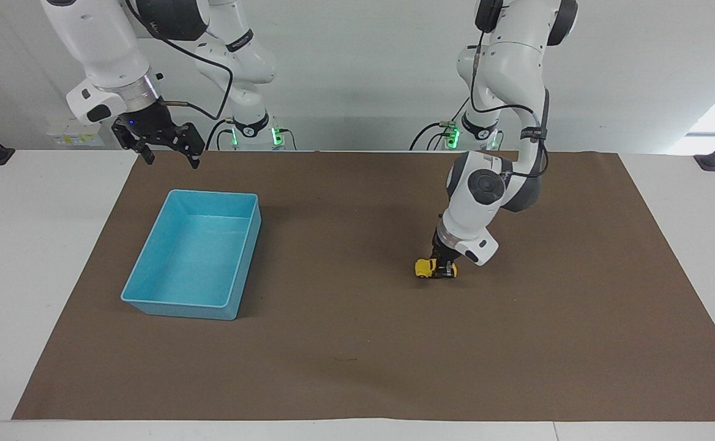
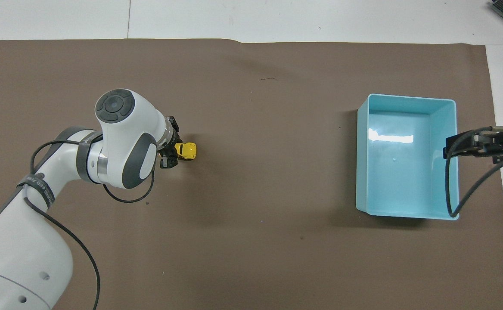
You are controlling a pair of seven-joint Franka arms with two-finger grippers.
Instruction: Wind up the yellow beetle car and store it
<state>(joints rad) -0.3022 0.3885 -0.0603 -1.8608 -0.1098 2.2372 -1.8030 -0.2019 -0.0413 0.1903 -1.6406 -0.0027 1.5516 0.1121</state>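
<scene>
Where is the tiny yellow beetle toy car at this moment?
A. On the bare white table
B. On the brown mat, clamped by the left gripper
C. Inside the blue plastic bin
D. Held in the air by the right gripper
B: the yellow beetle car sits on the brown mat with the left gripper shut on it.

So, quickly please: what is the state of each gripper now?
Left gripper: shut on the yellow beetle car, low on the brown mat.
Right gripper: open, holding nothing, waiting.
</scene>
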